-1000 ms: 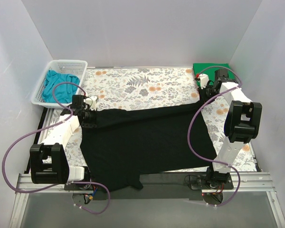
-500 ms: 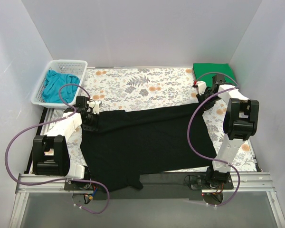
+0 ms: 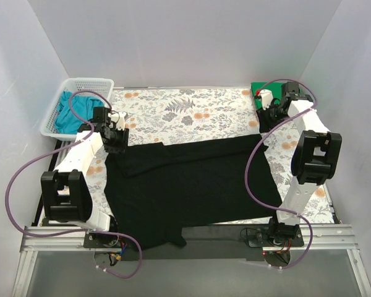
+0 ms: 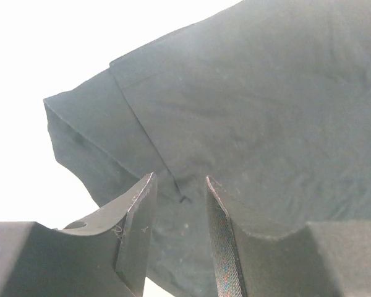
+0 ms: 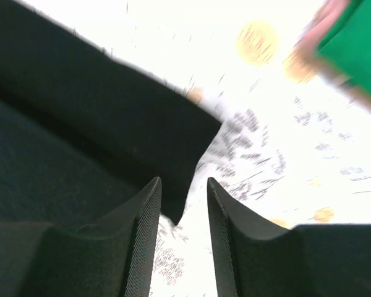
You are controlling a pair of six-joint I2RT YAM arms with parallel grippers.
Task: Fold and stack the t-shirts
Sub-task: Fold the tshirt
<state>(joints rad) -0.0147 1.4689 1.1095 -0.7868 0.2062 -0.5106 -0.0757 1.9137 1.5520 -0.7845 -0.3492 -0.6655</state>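
The large black t-shirt lies spread over the floral table cover, with its far left part folded inward. My left gripper hovers over that corner, open and empty; the left wrist view shows black cloth and a seam below the jaws. My right gripper is open and empty above the shirt's far right corner, seen past the jaws. The green t-shirt lies folded at the back right, partly behind the right arm, and also shows in the right wrist view. The teal t-shirt is bunched in the basket.
The white mesh basket stands at the back left corner. White walls close in the left, back and right sides. The shirt's near hem hangs over the front rail. Purple cables loop beside both arms.
Both grippers have lifted off the shirt's far edge and moved toward the back. The shirt's far edge now lies flat, with a fold at its left.
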